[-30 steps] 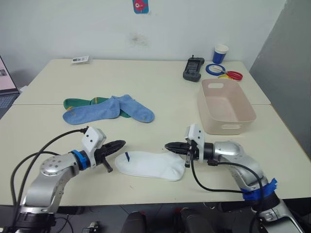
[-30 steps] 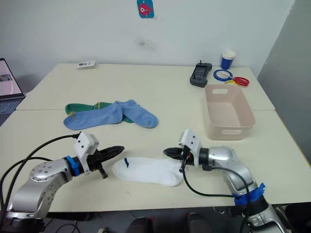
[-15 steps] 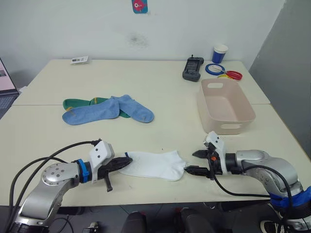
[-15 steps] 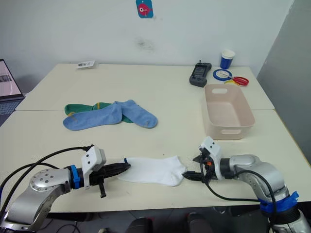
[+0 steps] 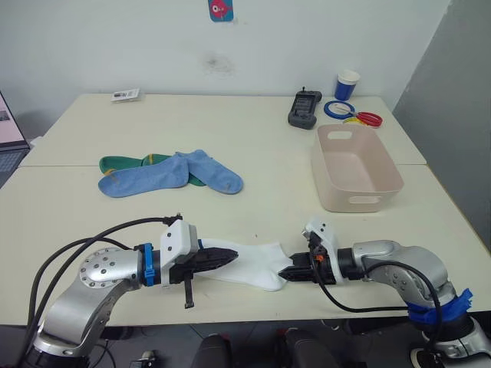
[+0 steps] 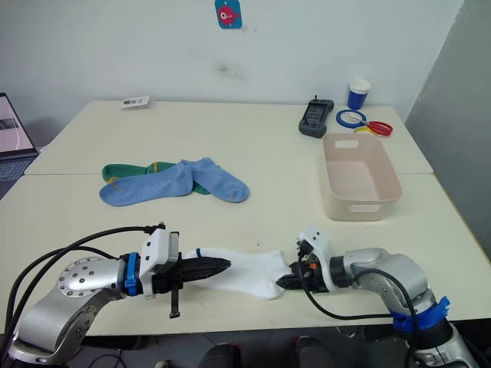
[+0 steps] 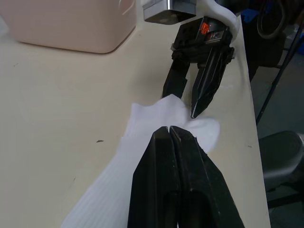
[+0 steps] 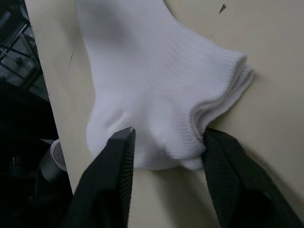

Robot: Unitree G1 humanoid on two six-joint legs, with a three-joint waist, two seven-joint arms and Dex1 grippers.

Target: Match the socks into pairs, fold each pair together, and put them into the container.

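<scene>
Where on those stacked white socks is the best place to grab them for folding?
Probably at the two ends. The white socks lie flat and stretched along the table's near edge, so each end offers a thin layered edge to pinch from the side. The right gripper already straddles the bunched end with open fingers; the left gripper hovers shut over the other half.

On tabletop: 1 white sock pile, layers can't be told apart; 2 lt blue socks; green socks under them, no. unclear. 1 pink tub, 1 blue cup, 1 black handset, 2 tape rings, 1 small packet.
</scene>
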